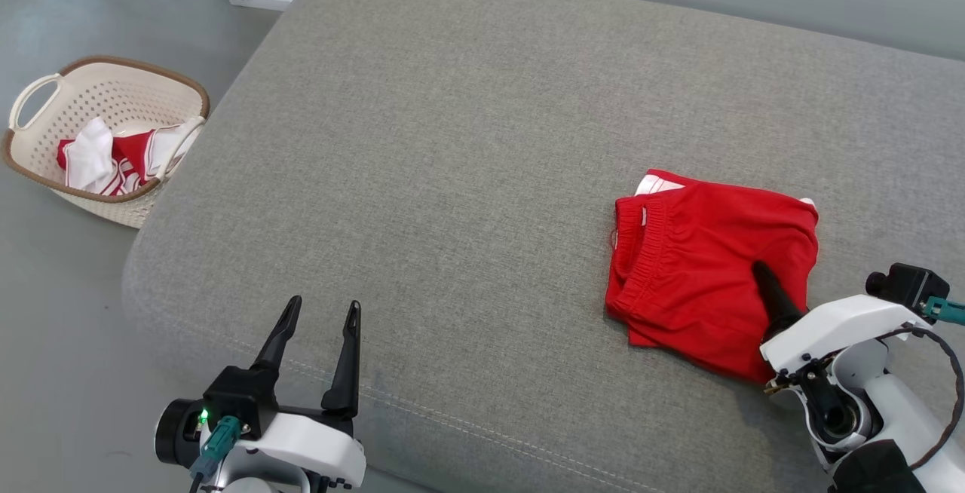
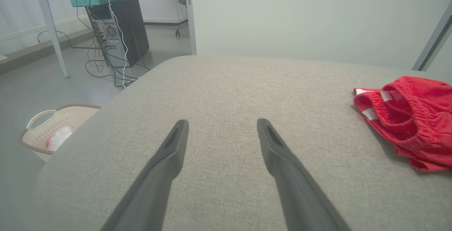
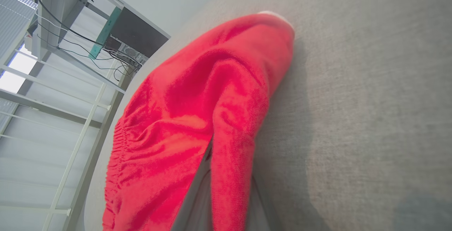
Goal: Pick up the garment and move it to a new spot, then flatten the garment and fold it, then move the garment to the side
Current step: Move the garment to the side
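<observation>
The garment (image 1: pixel 709 267) is a pair of red shorts folded into a compact, nearly square packet. It lies on the right part of the grey cushion (image 1: pixel 452 139), towards the near edge on the robot's right. Its gathered elastic waistband runs along the packet's left edge in the head view, from far to near, so the waist faces the robot's left and the leg ends face its right. The packet sits a little askew, its near edge slanting down to the right, and neither side is clearly the longer. A strip of white trim (image 1: pixel 656 182) peeks out at the far edge. In the left wrist view the garment (image 2: pixel 409 121) shows its open waist, white bands inside.

The right gripper (image 1: pixel 761 274) is on the near right part of the packet, with one dark finger lying on top of the cloth. The right wrist view settles the grip: the right gripper (image 3: pixel 231 167) has its fingers pressed together on a raised ridge of the garment (image 3: pixel 197 118), so it is pinching red fabric.

The left gripper (image 1: pixel 320 312) hovers over the near left part of the cushion, well apart from the shorts, with its fingers spread wide and nothing between them – its own view shows it the same way (image 2: pixel 222 121).

On the floor off the cushion's left side stands a cream basket (image 1: pixel 128 63) holding red and white clothes (image 1: pixel 113 161).
</observation>
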